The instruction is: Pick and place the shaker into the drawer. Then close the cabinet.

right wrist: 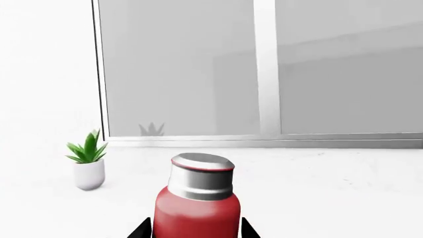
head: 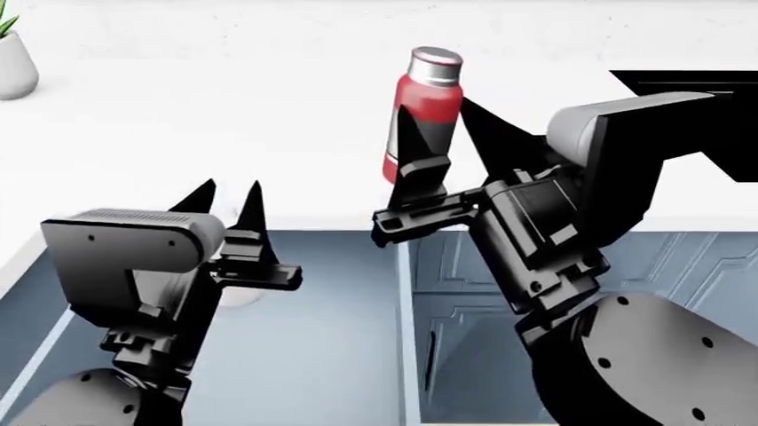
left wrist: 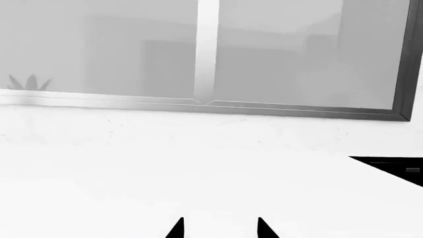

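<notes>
A: Start at the left. What do you see there?

B: A small potted plant (head: 10,55) stands at the far left of the white bench (head: 213,106). Nearer us, the left tool (head: 225,202) hovers over the open drawer (head: 319,355), its two pointed fingers spread apart with nothing between them. The left wrist view agrees: only the fingertips, bare bench and a window (left wrist: 205,49) beyond.

A: And the drawer itself?

B: Pulled out, with pale blue-grey floor and walls. I see no shaker in it. There is a pale rounded shape beside the left arm, but I cannot tell what it is.

A: Then where is the shaker?

B: Toward the middle, the shaker (head: 423,115) is upright, red body and silver cap, pinched by the right tool (head: 436,133), one finger on each side of its lower body. In the head view it shows against the bench, just beyond the bench's front edge. Whether it rests on the bench or is lifted clear, I cannot tell. The right wrist view shows the cap and shoulders between the fingertips.

A: So how far along is the job?

B: I judge the grasp is made. Still to do: carry the shaker over the drawer, lower it, let go, then push the drawer closed. Farther right, panelled cabinet fronts (head: 498,266) show below the right arm.
</notes>
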